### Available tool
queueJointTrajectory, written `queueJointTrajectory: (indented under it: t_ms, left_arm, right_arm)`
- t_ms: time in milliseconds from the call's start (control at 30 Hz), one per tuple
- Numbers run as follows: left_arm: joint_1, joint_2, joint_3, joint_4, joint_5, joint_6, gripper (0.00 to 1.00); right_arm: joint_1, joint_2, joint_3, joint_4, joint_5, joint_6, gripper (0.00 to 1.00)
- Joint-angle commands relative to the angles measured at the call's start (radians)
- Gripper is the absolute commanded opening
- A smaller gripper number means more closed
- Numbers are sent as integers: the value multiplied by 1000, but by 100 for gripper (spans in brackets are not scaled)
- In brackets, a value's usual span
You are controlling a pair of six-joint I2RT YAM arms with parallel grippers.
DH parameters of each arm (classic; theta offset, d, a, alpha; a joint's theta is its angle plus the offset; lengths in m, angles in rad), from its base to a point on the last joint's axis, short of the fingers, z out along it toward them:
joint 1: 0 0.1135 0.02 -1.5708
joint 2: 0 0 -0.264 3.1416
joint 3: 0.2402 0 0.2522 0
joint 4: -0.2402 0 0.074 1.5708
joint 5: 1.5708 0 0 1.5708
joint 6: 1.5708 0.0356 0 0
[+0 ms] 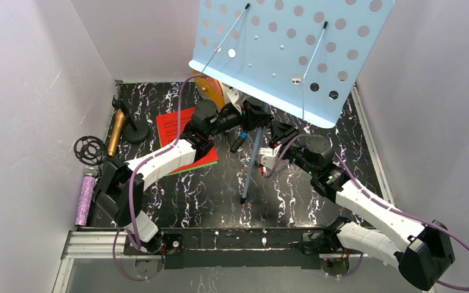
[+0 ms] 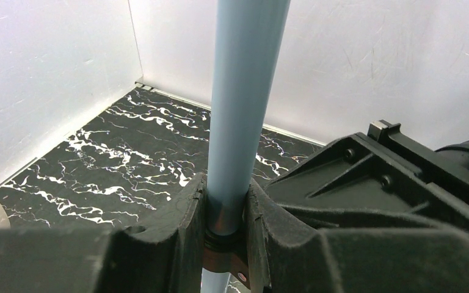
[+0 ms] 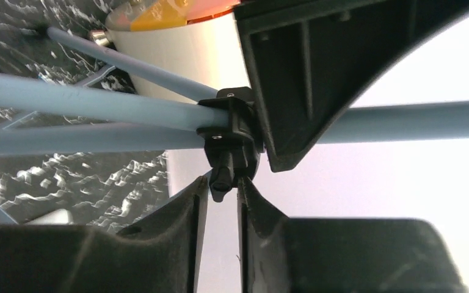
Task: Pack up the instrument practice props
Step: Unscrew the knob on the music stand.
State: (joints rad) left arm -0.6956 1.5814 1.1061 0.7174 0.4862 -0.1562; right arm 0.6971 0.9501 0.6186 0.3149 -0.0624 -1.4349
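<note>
The pale-blue perforated sheet-music tripod [image 1: 293, 55] stands at the back centre, its pole [image 1: 255, 152] running down to spread legs. My left gripper [image 1: 258, 116] is shut on the pole just above the black collar. In the left wrist view [image 2: 225, 213] the pole [image 2: 244, 91] sits tight between the pads. My right gripper [image 1: 279, 131] is beside it. In the right wrist view [image 3: 223, 186] its tips stand apart at the collar's black knob [image 3: 223, 174]. The red music sheet [image 1: 176, 125] lies over the green one [image 1: 203, 163] under my left arm.
A gold microphone [image 1: 116, 134] on a black round base, a black mic tripod [image 1: 88, 148] and a silver-headed purple microphone [image 1: 86, 198] lie along the left wall. The cream-and-orange cabinet [image 1: 210, 91] stands behind the stand and also shows in the right wrist view [image 3: 159, 55]. White walls enclose three sides.
</note>
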Motion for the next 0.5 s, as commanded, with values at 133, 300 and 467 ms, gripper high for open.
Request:
queueJointTrajectory:
  t_ms: [133,300,467]
  left_arm:
    - [-1,55,-39,-234,3,-29,0]
    - [-1,52,-40,-234,1,-28,0]
    - [0,54,-39,-236,0,-28,0]
  right_arm:
    - [6,-88,72,7,-24,736,53]
    - [6,-151,6,113,127,1190,73]
    - [5,-139,32,45,259,1666,80]
